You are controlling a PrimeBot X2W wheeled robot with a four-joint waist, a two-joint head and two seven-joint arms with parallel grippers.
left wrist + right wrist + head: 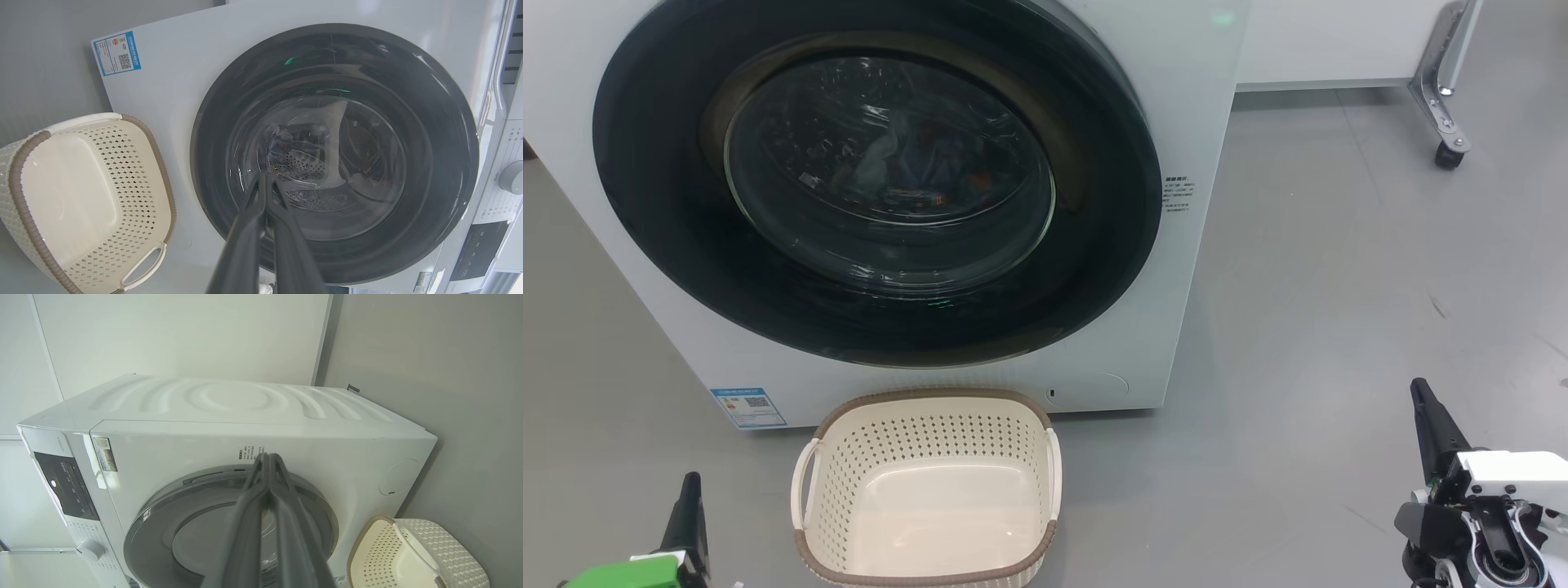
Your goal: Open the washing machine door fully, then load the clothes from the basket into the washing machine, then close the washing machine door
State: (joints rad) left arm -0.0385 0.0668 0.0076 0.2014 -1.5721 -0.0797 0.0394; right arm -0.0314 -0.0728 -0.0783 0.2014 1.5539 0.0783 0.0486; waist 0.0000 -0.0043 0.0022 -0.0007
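1. Low on the left, the left pincer (690, 483) hangs clear, its dark fingers pressed together with nothing between them.
2. Centre now: the small cream perforated plastic basket (931, 395) with its brown rim sits on the grey floor (1339, 286), just before the machine. It's bare inside, so the loading looks done.
3. Above it stands the big white front-loading washing machine (1180, 98). Its round, glossy black-rimmed glass door (654, 188) lies flush and closed, with the light-blue clothes (915, 159) behind the glass.
4. Low on the right, the right pincer (1419, 389) is closed and empty. By my reckoning, nothing remains.
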